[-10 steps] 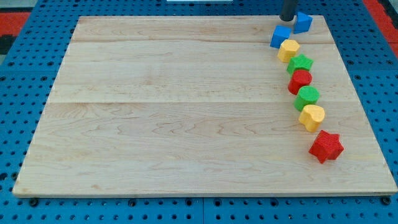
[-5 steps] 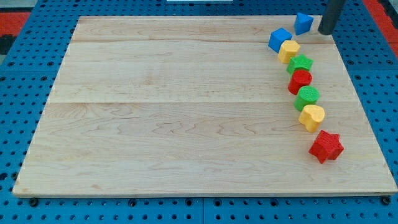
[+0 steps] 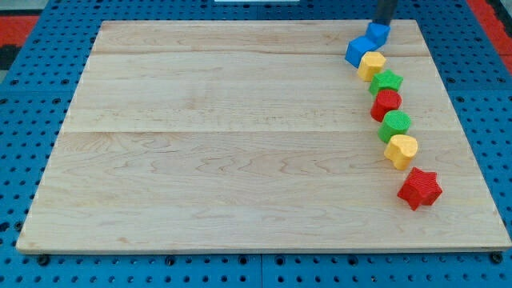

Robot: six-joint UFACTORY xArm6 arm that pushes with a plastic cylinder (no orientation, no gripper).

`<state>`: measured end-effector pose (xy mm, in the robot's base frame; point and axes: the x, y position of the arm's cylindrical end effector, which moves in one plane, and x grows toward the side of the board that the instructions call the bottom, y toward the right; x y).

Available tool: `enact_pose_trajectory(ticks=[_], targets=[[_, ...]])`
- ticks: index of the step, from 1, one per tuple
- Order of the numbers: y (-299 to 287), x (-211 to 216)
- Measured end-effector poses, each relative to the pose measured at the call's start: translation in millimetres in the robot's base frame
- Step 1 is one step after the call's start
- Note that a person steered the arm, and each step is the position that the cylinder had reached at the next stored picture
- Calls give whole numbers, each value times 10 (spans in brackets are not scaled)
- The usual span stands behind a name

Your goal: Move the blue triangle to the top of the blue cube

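Camera view shows the blue triangle (image 3: 378, 33) near the far right corner of the wooden board (image 3: 200, 136), lying just beyond the blue cube (image 3: 359, 50) and a little to its right, the two apparently touching or nearly so. My tip (image 3: 383, 22) stands right behind the triangle on its far side, seemingly in contact with it. The arm carries no claw at all, only the dark rod, so nothing can be clenched or let go; it can only push.

From the cube a curved line of blocks runs toward the near right: a yellow block (image 3: 370, 64) touching the cube, then a green star (image 3: 386, 82), a red block (image 3: 386, 102), a green block (image 3: 395, 125), a yellow block (image 3: 401, 150), and, slightly apart, a red star (image 3: 419, 188). The rest of the board is bare wood, set on a blue pegboard (image 3: 32, 88).

By my judgement the task is in its closing step: the triangle already sits above the cube. What is left calls for a small nudge leftward to centre it over the cube, gently enough not to shove the cube into the yellow neighbour.
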<state>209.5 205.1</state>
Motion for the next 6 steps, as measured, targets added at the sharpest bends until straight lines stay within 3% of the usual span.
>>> enact_pose_trajectory(ticks=[1, 2, 3, 6], targets=[[3, -179], [-681, -145], [-1156, 304], [-446, 536]])
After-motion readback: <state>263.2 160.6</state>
